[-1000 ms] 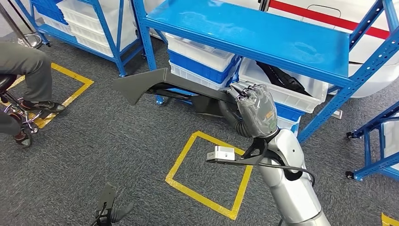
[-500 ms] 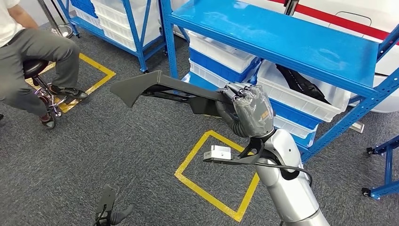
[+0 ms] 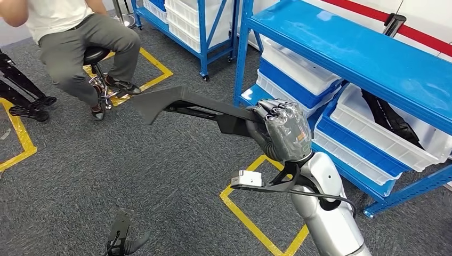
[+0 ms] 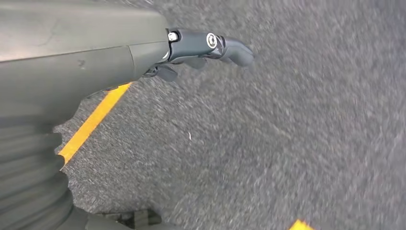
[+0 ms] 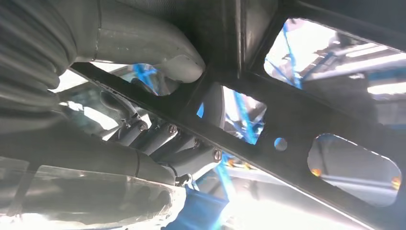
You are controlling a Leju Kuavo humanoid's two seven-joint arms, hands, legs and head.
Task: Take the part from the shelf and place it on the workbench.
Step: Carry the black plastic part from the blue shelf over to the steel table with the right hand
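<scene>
Right arm: raised in front of the body, forearm angled up. The right hand (image 3: 285,130) is wrapped in clear film and clamps one end of the part (image 3: 181,104), a long dark grey panel that extends level toward the robot's left, above the carpet floor (image 3: 160,176) and clear of the shelf (image 3: 362,58). In the right wrist view, the thumb and the darker fingers (image 5: 186,158) close on the part's ribbed, cut-out underside (image 5: 287,120).

Left arm: hangs low. The left hand (image 3: 123,237) is above the carpet; its fingers (image 4: 215,45) curl slightly around nothing and stand apart.

Containers: white and blue bins (image 3: 298,69) are stacked beneath the blue shelf. One white bin (image 3: 405,144) contains a long black item (image 3: 389,114) lying diagonally.

Surroundings: a person (image 3: 80,37) sits on a stool (image 3: 98,56) beside yellow floor tape (image 3: 154,66).
</scene>
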